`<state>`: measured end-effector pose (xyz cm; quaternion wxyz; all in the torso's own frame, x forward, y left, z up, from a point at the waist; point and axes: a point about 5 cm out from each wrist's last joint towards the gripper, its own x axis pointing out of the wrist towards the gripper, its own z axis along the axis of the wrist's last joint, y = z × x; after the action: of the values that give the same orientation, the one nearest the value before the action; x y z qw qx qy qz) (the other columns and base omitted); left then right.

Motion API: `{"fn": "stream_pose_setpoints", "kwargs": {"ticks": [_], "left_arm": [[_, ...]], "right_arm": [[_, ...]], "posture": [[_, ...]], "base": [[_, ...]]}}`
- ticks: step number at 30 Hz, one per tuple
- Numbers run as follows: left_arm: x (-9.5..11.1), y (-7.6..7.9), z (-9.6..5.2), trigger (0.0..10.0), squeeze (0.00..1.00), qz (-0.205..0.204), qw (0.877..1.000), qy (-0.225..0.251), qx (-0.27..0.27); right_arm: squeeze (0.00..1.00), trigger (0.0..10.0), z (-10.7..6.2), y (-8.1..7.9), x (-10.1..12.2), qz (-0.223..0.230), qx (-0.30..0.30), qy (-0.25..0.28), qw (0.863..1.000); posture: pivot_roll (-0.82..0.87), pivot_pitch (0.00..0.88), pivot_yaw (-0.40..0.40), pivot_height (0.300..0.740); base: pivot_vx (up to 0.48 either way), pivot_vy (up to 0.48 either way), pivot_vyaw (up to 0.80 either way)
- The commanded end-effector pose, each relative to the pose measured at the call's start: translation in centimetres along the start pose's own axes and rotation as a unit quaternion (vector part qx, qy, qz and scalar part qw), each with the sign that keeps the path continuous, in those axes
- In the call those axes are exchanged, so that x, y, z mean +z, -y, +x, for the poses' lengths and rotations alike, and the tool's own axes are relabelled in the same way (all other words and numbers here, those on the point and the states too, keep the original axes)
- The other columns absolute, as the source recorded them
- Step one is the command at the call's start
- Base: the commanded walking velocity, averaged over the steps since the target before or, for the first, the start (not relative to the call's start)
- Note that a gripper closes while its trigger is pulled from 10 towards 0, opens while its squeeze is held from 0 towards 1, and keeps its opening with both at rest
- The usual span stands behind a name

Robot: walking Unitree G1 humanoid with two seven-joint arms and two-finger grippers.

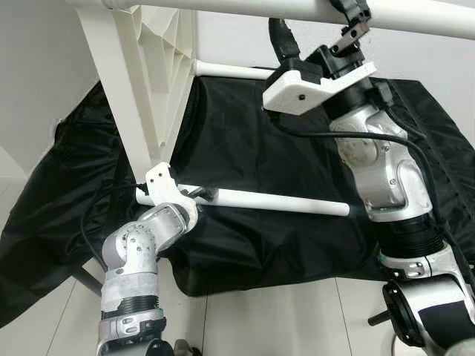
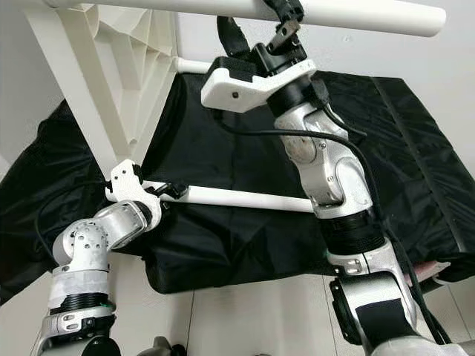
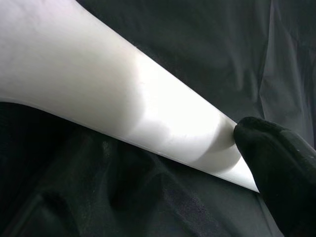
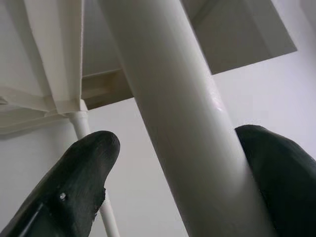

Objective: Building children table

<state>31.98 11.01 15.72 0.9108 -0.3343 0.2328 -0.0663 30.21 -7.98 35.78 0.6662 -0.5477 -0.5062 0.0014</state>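
Black cloth covers the furniture behind the robot's arms, above a pale tiled floor. Tipped on its side, the white table top stands at the upper left with 3 white round legs sticking out from it. The right gripper is raised to the upper leg, its 2 black fingers set on either side of the tube. The left gripper sits at the lower leg, 1 fingertip pressed against it; whether it clamps the tube cannot be told.
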Motion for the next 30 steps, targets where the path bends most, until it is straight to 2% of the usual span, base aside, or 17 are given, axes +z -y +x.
{"fn": "stream_pose_setpoints", "kwargs": {"ticks": [1,8,9,11,12,22,26,28,30], "left_arm": [[-0.7,0.7,0.2,10.0,0.0,0.006,1.0,-0.014,-0.016],[-0.9,0.9,0.3,10.0,0.0,0.003,1.0,-0.017,-0.02],[-0.9,1.0,0.3,10.0,0.0,0.003,1.0,-0.017,-0.022],[-0.9,1.0,0.3,10.0,0.0,0.003,1.0,-0.018,-0.022],[-0.9,1.1,0.3,10.0,0.0,0.002,1.0,-0.018,-0.024],[-1.1,1.2,0.4,10.0,0.0,0.002,1.0,-0.016,-0.023],[-1.3,1.3,0.5,10.0,0.0,0.001,1.0,-0.017,-0.023],[-1.3,1.8,0.6,10.0,0.0,-0.001,1.0,-0.018,-0.026],[-1.3,1.8,0.6,10.0,0.0,-0.001,1.0,-0.018,-0.026]], "right_arm": [[0.0,10.0,0.6,-0.2,0.2,-0.003,0.016,0.003,1.0],[0.0,10.0,1.9,-0.7,0.3,-0.003,0.042,-0.01,0.999],[0.0,4.4,2.1,-0.7,0.3,-0.003,0.046,-0.012,0.999],[0.0,4.4,2.2,-0.8,0.3,-0.003,0.048,-0.013,0.999],[0.0,0.0,2.3,-0.8,0.3,-0.002,0.05,-0.016,0.999],[0.0,0.0,2.2,0.3,-0.3,0.027,0.034,-0.052,0.998],[0.0,0.0,1.8,0.6,-0.4,0.056,0.021,-0.075,0.995],[0.0,0.0,1.2,1.4,-1.0,0.107,-0.007,-0.111,0.988],[0.0,0.0,1.2,1.4,-1.0,0.107,-0.007,-0.111,0.988]], "posture": [[-0.04,0.113,0.031,0.74],[-0.05,0.115,0.031,0.74],[-0.05,0.115,0.031,0.74],[-0.05,0.115,0.031,0.74],[-0.05,0.115,0.031,0.74],[-0.04,0.114,0.02,0.74],[-0.05,0.115,0.021,0.74],[-0.06,0.119,0.023,0.74],[-0.06,0.119,0.023,0.74]], "base": [[0.0,0.0,0.0],[0.0,0.0,0.0],[0.0,0.0,0.0],[0.0,0.0,0.0],[0.0,0.0,0.0],[0.0,0.0,0.0],[0.0,0.0,0.0],[0.0,0.0,0.0],[0.0,0.0,0.0]]}}
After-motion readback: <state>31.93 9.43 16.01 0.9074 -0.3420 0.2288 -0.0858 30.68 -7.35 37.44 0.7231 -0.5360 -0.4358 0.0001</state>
